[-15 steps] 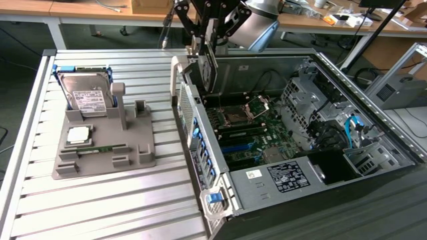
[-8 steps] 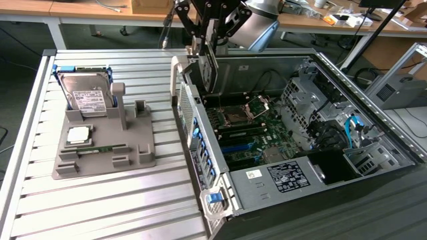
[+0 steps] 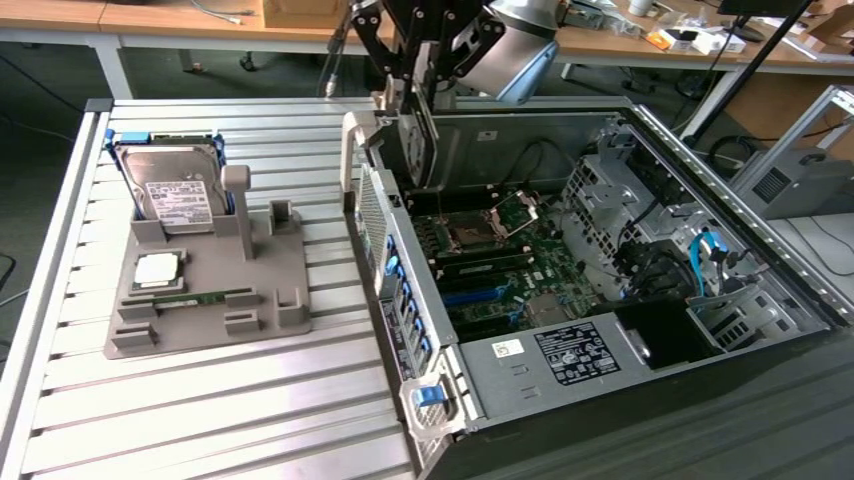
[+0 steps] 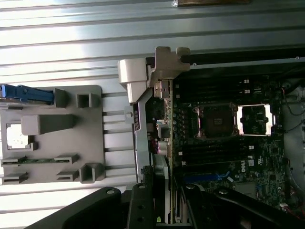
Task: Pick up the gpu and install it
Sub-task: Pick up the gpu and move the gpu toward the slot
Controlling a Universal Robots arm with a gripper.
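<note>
Your hand (image 3: 408, 95) pinches the gpu (image 3: 422, 150) upright over the open computer case (image 3: 534, 140); your wrist view shows it edge-on at the motherboard's (image 4: 214, 157) edge.

Bright light glares off the slatted table (image 4: 143, 28); the computer case (image 3: 507, 140) interior lies in shadow

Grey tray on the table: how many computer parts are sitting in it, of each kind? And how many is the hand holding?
hard drive: 1
processor chip: 1
RAM stick: 1
gpu, held by the hand: 1
Total: 4, with 3 in the grey tray and 1 in the hand.
</note>
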